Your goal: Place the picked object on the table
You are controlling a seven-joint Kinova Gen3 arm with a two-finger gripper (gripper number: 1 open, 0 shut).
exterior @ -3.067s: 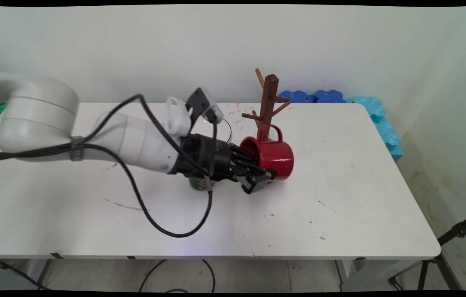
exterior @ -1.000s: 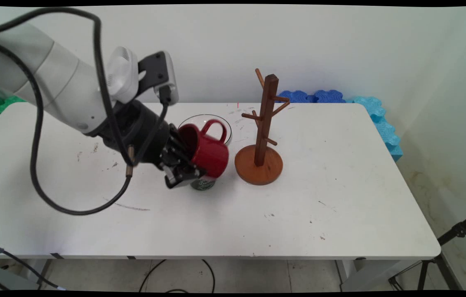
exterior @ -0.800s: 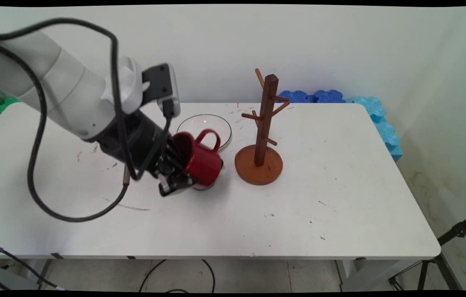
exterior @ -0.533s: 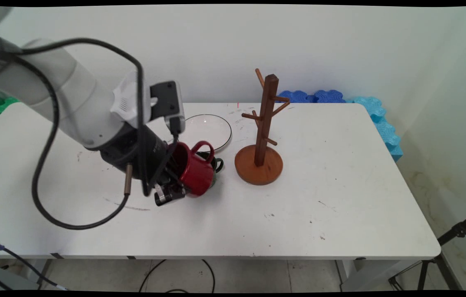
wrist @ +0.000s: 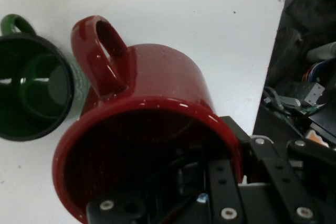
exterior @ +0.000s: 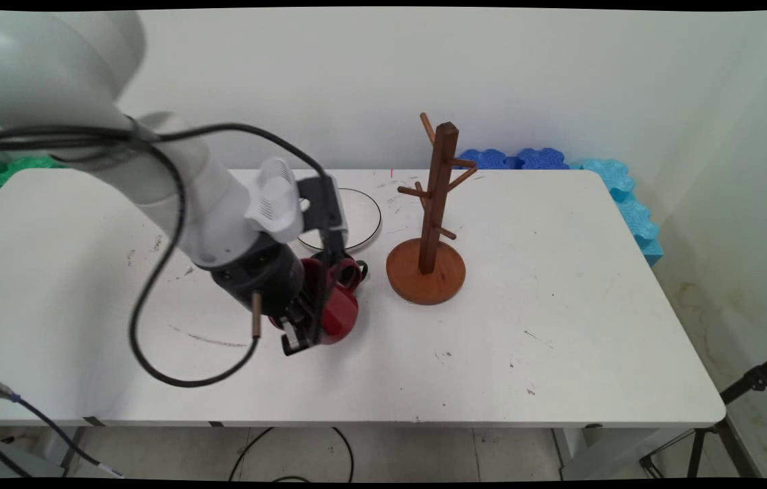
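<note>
I have the red mug [wrist: 152, 124] by its wall: one of my fingers [wrist: 184, 182] reaches down inside the mouth and the other presses on the outside, so my jaws are closed on the rim with only the thickness of the wall between them. My gripper [exterior: 302, 326] hangs low over the white table [exterior: 560, 305]; the mug tilts out ahead of me with its handle on the far side from my jaws. Whether its base already touches the table I cannot quite tell, as my own wrist hides it.

I judge it a glazed ceramic or enamel mug: stiff, smooth and glossy, so slippery under the pads, fairly heavy for a pinch at one edge, and apt to chip if knocked. The rim grip works, but the weight hangs off to one side and could swing it.

Just beyond the mug's handle stands a dark green mug [wrist: 34, 93], upright and empty, close beside it. Farther ahead are a wooden mug tree [exterior: 432, 224] and a white plate with a dark rim.
</note>
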